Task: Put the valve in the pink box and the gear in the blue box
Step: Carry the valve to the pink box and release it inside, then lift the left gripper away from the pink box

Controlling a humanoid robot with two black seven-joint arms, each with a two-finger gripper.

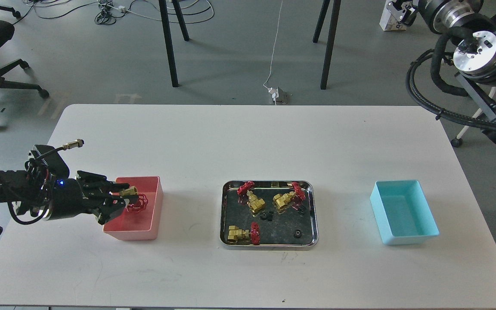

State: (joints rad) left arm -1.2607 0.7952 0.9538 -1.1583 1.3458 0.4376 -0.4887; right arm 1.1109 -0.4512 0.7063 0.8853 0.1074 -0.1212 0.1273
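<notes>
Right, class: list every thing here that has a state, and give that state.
left gripper: jaws shut on a valve
valve: held over the pink box
pink box: otherwise empty
blue box: empty
steel tray: holds three valves, black gears
right gripper: partly visible

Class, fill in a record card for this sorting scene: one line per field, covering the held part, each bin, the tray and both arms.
held part: valve, brass body with red handwheel, gripped by left gripper over the pink box
pink box: left side of table, nothing seen resting in it
steel tray: table centre, holds three more valves and several small black gears
blue box: right side of table, empty
right gripper: partly visible at the top edge, at the end of the arm at top right
</notes>
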